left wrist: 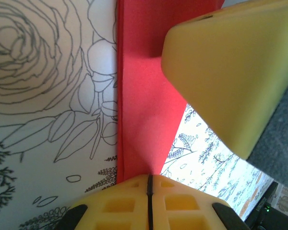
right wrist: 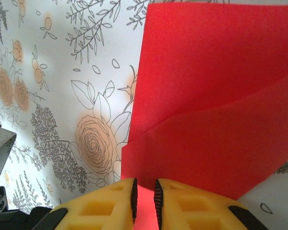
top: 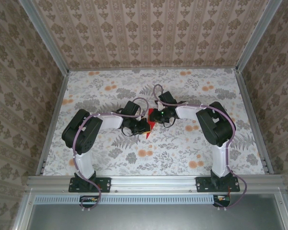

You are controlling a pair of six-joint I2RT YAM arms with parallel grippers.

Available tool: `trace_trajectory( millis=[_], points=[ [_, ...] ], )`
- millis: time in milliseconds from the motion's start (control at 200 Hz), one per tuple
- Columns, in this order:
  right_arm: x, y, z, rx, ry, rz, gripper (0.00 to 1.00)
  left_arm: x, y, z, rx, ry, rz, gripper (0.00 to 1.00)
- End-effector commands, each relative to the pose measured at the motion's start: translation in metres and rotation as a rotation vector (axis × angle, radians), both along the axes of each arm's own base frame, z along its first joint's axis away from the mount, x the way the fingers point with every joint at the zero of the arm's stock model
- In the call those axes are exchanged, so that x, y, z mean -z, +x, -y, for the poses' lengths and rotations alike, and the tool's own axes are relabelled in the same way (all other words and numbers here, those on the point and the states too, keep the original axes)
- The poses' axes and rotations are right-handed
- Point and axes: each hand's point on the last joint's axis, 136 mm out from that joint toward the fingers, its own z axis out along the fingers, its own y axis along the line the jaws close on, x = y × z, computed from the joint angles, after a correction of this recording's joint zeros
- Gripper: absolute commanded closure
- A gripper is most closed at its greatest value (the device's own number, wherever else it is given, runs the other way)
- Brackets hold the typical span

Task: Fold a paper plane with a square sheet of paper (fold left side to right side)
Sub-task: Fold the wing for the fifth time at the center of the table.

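Top external: folded paper (top: 151, 115) sits centre. Left gripper (left wrist: 149, 178) clamps paper tip; right gripper (right wrist: 144, 190), part open, straddles paper's layered edge.

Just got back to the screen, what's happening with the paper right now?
Both arms meet over the red paper, which is partly folded, with layers overlapping. The left gripper is shut, pinching a paper edge. The right gripper has its jaws a slit apart with paper showing between them; whether it actually grips is unclear.
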Motion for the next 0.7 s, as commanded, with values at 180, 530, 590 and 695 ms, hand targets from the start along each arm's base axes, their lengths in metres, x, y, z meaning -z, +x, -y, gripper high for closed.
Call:
trace_trajectory(
  millis=[180,530,590,695],
  points=[
    [0.01,0.029,0.029,0.065,-0.074,0.033,0.78,0.037,-0.032,-0.029,0.014,0.172,-0.118,0.91],
    [0.014,0.047,0.04,0.084,-0.079,0.024,0.78,0.037,-0.032,-0.029,0.015,0.173,-0.122,0.91],
    [0.015,0.049,0.043,0.091,-0.083,0.024,0.78,0.037,-0.032,-0.029,0.016,0.172,-0.12,0.91],
    [0.014,0.053,0.047,0.099,-0.082,0.026,0.78,0.037,-0.033,-0.029,0.016,0.174,-0.123,0.91]
  ],
)
